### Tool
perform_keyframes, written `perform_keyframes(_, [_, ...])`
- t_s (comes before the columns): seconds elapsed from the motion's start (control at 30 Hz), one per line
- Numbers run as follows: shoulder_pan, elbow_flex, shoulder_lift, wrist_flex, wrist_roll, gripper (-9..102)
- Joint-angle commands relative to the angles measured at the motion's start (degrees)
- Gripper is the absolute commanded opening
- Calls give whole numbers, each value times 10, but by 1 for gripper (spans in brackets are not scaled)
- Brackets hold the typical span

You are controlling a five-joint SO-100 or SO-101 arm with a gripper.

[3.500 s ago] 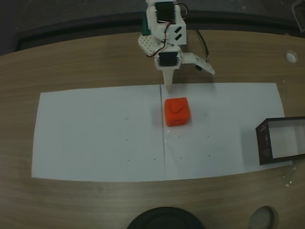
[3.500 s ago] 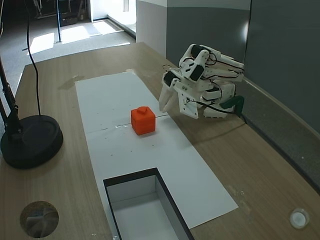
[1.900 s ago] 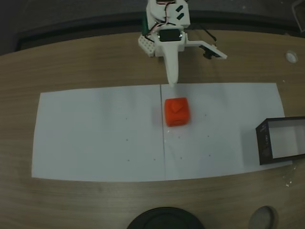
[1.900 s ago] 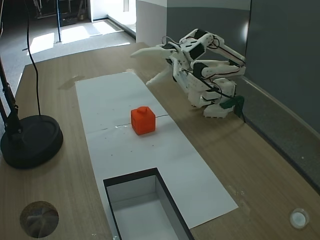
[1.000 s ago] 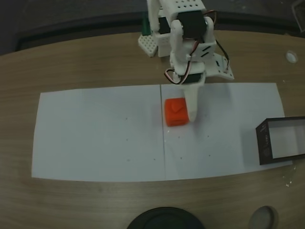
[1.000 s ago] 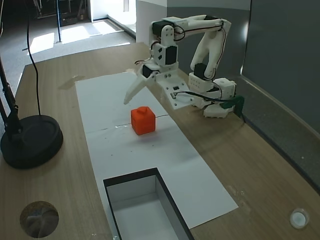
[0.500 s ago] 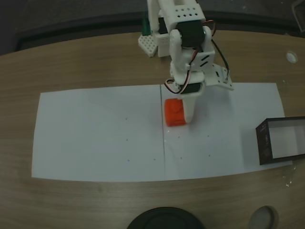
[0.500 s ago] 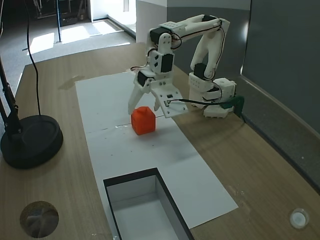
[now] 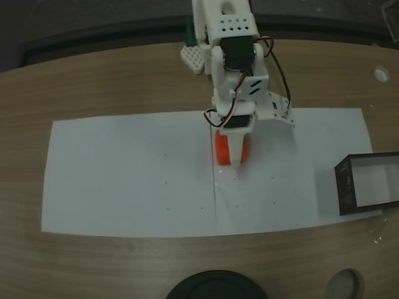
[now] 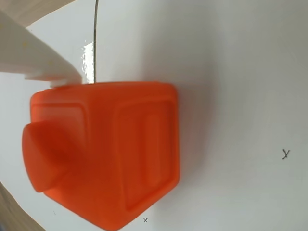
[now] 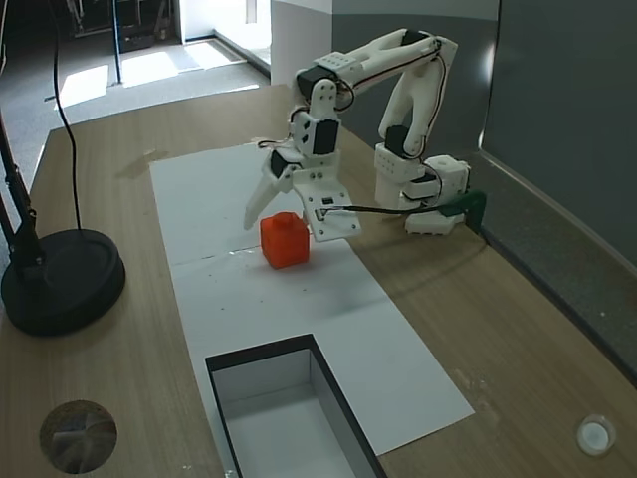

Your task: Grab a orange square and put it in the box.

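Observation:
The orange square (image 11: 285,242) rests on the white paper sheet (image 11: 214,194) and fills about a third of the wrist view (image 10: 115,159), with its round nub pointing left there. My gripper (image 11: 289,227) is open and lowered over it, one slim white finger (image 11: 261,199) on its far side and the broad jaw plate on its near side. From above, the gripper (image 9: 232,156) hides most of the orange square (image 9: 219,149). One white finger (image 10: 33,57) shows at the cube's upper left edge. The box (image 11: 289,413) stands empty at the sheet's near end; it also sits at the right edge (image 9: 346,187).
A black round lamp base (image 11: 60,279) with its pole stands on the wooden table left of the sheet, and also shows at the bottom edge (image 9: 215,288). The arm's base (image 11: 423,189) is clamped at the table's back. A small white cap (image 11: 594,434) lies near the corner.
The arm unfolded from its rest pose, swung out over the sheet and came down with the open gripper around the orange square. The square and the box have not moved.

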Motion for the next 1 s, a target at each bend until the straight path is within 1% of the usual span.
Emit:
perform_keyframes(0.0, [-4,-1,4,-18,-1,35])
perform_keyframes(0.27, [-4,1,-5,-17,-2,35])
perform_keyframes(0.6, [4,-41,-129,-21,2,35])
perform_keyframes(0.67, [4,-61,-138,-19,2,31])
perform_keyframes(0.77, [3,-100,-141,-16,3,15])
perform_keyframes(0.8, [3,-114,-141,-16,3,12])
perform_keyframes(0.97, [-3,-208,-140,3,3,12])
